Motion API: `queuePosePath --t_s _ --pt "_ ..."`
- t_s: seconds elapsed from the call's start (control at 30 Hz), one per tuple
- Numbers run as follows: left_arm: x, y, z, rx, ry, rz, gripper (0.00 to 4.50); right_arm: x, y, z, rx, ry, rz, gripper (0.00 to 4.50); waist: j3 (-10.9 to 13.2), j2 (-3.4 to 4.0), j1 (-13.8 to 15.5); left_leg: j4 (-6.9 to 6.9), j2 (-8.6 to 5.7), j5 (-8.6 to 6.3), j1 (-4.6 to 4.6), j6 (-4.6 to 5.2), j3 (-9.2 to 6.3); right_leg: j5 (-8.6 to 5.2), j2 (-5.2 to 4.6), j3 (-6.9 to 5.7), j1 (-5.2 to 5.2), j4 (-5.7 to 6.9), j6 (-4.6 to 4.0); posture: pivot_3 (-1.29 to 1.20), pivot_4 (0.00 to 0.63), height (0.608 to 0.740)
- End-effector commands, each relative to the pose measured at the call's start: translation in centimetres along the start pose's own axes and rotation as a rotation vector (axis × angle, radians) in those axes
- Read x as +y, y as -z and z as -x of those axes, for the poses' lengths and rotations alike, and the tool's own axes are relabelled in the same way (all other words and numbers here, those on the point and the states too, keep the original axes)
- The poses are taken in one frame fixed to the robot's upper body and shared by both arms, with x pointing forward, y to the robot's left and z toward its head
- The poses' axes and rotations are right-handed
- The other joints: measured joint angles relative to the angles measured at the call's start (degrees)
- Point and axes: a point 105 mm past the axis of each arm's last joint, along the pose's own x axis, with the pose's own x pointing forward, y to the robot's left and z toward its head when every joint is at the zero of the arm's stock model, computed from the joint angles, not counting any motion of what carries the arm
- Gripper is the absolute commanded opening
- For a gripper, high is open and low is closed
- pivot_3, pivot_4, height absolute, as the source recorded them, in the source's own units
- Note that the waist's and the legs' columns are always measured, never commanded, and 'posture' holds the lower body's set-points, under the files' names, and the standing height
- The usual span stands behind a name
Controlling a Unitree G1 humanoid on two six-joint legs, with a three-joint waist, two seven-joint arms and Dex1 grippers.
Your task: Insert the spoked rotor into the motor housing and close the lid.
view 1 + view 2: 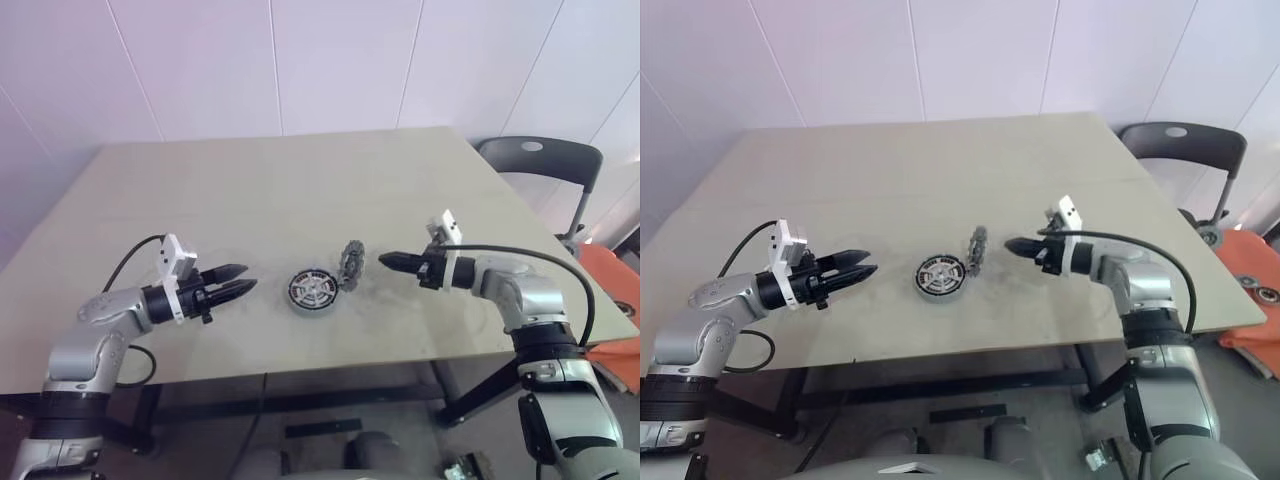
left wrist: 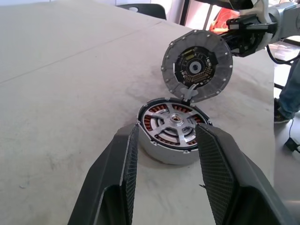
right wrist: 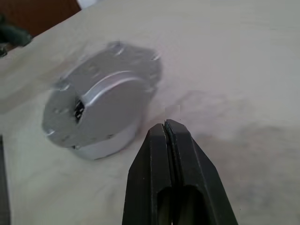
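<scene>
White panelled wall behind; beige surface (image 1: pixel 260 190) carries the work, with a grey chair (image 1: pixel 545 160) at its far right corner.

Motor housing (image 1: pixel 311 291) sits near the front edge, about midway between the two arms; spoked rotor (image 2: pixel 176 129) is already seated inside it, copper windings visible around the spokes. Lid (image 1: pixel 352 263) stands on edge, touching the housing's far-right rim, inner face tilted toward the housing, not yet closed.

Left gripper (image 1: pixel 238 282) hovers left of the housing, jaws released and empty, lined up either side of it in the wrist view. Right gripper (image 1: pixel 386 261) sits just right of the lid, jaws clenched on nothing.

Risks, judged:
- a push from the clenched right jaws could tip the lid away from the housing or let it drop askew on the rim; cause: contact too high or off-centre;
- housing could slide on the bare surface; cause: nothing bracing it, left jaws apart from it;
- lid may not seat if its edge binds against the rim.

Count: one surface; one chair; two grippers; one housing; one lid; one rotor.
</scene>
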Motion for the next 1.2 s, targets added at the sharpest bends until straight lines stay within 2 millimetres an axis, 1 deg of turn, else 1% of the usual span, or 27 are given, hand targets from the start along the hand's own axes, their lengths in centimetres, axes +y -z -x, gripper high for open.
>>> queuePosePath --t_s 0.03,0.13,0.23,0.37,0.47,0.73,0.87,1.2 --pt "-0.1 -0.5 -0.4 0.014 0.032 -0.036 2.07 0.8 -0.9 -0.8 -0.022 -0.024 0.016 0.03 0.02 0.03 0.0 0.04 -0.02 0.0 -0.03 0.0 0.01 0.0 -0.01 0.0 0.0 -0.01 0.0 0.0 0.0 0.74" --pt "-0.3 -0.2 -0.6 0.03 0.053 -0.034 2.07 1.1 -0.8 -1.2 -0.006 -0.063 0.003 0.03 0.02 0.01 -0.02 0.07 -0.05 0.0 -0.08 0.0 0.05 0.0 -0.03 0.05 0.0 -0.1 0.01 0.0 0.0 0.74" --pt "-0.6 0.2 -0.8 0.046 0.07 -0.036 2.07 0.9 -0.7 -1.6 0.005 -0.064 0.017 0.03 0.02 0.01 0.0 0.06 -0.04 -0.01 -0.1 0.02 0.05 0.01 -0.04 0.06 -0.01 -0.13 0.05 0.0 0.0 0.74" --pt "-0.7 0.4 -0.7 0.062 0.083 -0.038 2.07 0.7 -1.3 -2.1 -0.012 -0.065 0.025 0.03 0.02 0.01 -0.01 0.03 -0.04 -0.01 -0.09 0.02 0.03 0.02 -0.02 0.04 -0.02 -0.12 0.06 0.0 0.0 0.74" --pt "-0.6 0.7 -0.5 0.076 0.079 -0.042 2.07 0.8 -1.4 -2.7 -0.012 -0.068 0.031 0.03 0.01 0.0 -0.03 0.03 -0.04 -0.01 -0.09 0.02 0.03 0.02 -0.02 0.05 -0.02 -0.12 0.06 0.0 0.0 0.74" --pt "-0.5 0.8 -0.3 0.077 0.073 -0.04 2.07 2.4 -1.5 -4.8 0.001 -0.143 0.043 0.03 0.02 0.01 -0.03 0.03 0.0 -0.01 -0.11 0.02 0.02 0.02 -0.04 0.05 -0.03 -0.12 0.06 0.0 0.0 0.74" --pt "-0.6 0.6 -0.4 0.073 0.071 -0.041 2.07 3.8 -1.9 -5.4 0.008 -0.228 0.041 0.03 0.02 0.01 -0.12 0.03 0.01 -0.01 -0.09 0.02 0.03 0.02 -0.04 0.05 -0.04 -0.11 0.07 0.0 0.0 0.74" --pt "-0.6 0.5 -0.4 0.062 0.054 -0.044 2.07 3.8 -1.6 -6.4 0.055 -0.234 0.084 0.03 0.01 0.0 -0.07 0.03 0.01 -0.01 -0.1 0.02 0.02 0.03 -0.05 0.05 -0.05 -0.09 0.07 0.0 0.0 0.74"
